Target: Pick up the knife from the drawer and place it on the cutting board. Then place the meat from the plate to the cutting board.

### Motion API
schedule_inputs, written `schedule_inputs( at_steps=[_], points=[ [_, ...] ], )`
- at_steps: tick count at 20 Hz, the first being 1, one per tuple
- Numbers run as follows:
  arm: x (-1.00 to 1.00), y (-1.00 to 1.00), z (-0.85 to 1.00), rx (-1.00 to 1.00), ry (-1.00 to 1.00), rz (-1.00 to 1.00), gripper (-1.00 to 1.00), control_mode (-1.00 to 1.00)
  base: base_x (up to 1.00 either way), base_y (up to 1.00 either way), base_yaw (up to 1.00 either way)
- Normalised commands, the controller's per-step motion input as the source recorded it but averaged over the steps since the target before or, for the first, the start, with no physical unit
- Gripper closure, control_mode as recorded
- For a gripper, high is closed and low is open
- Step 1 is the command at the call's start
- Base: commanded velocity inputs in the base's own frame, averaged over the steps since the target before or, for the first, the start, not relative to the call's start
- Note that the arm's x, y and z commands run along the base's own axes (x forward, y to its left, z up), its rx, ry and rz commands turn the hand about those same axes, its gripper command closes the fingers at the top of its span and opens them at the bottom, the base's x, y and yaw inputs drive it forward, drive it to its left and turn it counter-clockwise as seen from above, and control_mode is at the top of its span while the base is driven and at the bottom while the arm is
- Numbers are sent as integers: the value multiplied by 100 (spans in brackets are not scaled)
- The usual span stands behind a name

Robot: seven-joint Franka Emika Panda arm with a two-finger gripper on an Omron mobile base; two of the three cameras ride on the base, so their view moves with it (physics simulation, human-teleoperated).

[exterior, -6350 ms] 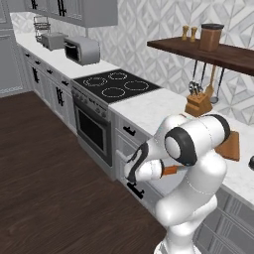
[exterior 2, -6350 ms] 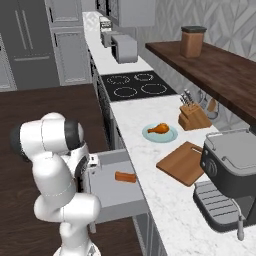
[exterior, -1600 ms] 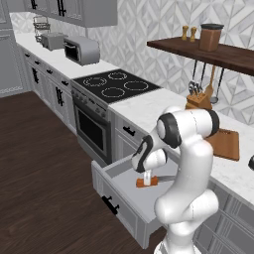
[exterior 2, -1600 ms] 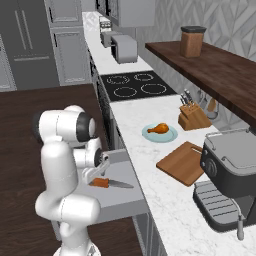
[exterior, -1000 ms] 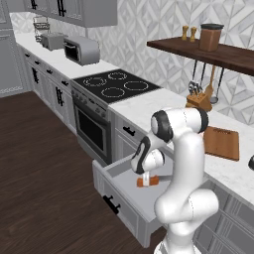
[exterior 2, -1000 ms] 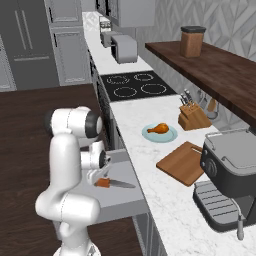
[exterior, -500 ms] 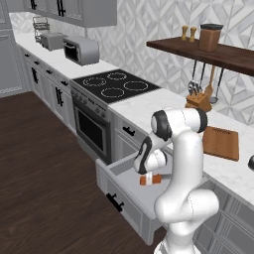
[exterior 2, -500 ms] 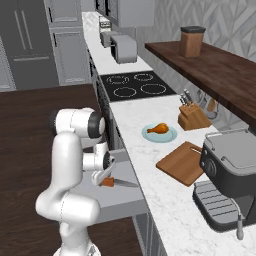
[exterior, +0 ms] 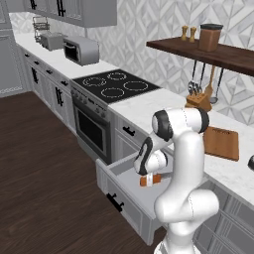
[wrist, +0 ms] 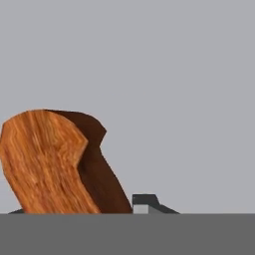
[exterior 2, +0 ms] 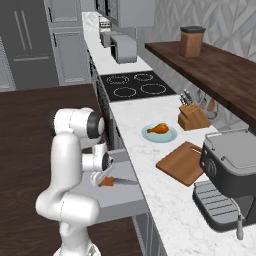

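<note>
Down in the open drawer [exterior: 130, 191], the pincer [exterior: 149, 179] clamps the knife [exterior: 150, 180] by its wooden handle; an off-centre hold might let it tip when lifted.

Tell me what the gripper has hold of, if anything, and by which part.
The gripper is down in the open drawer, closed around the knife at its wooden handle, with the grey blade pointing away from it. The knife is low in the drawer, not yet lifted clear.

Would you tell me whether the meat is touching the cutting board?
Apart. In the right base view the meat lies on the plate, with bare counter between that plate and the cutting board.
</note>
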Motion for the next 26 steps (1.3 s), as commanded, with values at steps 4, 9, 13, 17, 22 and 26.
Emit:
schedule_inputs(
  at_steps=[4, 9, 13, 17, 22, 26],
  points=[
    [-36, 37, 51, -1, 1, 0, 100, -100, 0, 0, 0],
    [-49, 54, 88, -10, -1, 4, 100, -100, 0, 0, 0],
    [-57, 56, 95, -16, 0, 11, 100, -100, 0, 0, 0],
    [-57, 50, 71, -16, 0, 13, 100, -100, 0, 0, 0],
    [-35, 8, 93, -13, 0, 11, 100, -100, 0, 0, 0],
    [-5, -5, 99, -15, 2, 9, 100, -100, 0, 0, 0]
  ],
)
